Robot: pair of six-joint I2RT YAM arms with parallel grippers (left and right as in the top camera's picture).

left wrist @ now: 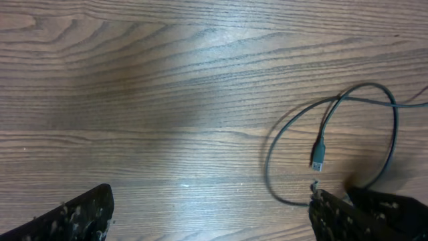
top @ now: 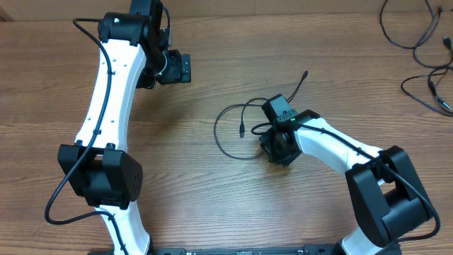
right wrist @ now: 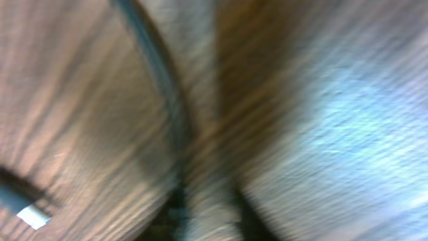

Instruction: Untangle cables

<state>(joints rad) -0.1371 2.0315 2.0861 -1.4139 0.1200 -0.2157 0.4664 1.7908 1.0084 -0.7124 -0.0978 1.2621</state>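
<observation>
Overhead view has the right hand (top: pixel 278 146) low over the counter (top: pixel 184 177) near the middle, set on the right side of a loose cable loop (top: pixel 221 142). Its fingers are hidden under the wrist, and the right wrist view is smeared with blur, so it cannot be told whether the nearly closed hand has hold of the cord. That view shows only the cord running close toward the fingers and a pale plug tip at the lower left.

Outward from the hand, the loop sweeps left and round. One plug (top: pixel 241 132) lies inside it, and a second end (top: pixel 304 74) points toward the far right. The left wrist view shows the cord crossing itself twice above the plug.

The left hand (top: pixel 177 69) hangs well apart at the far left, released, with fingers spread wide. More cables (top: pixel 417 42) lie at the far right edge.

The step in hand looks like taking the cord beside a crossing. It would go best with a square pinch on a single strand and a small lift. A slow draw to the right would then let the plug slide back through the loop without snagging. The left hand could pin the loop's left side.
</observation>
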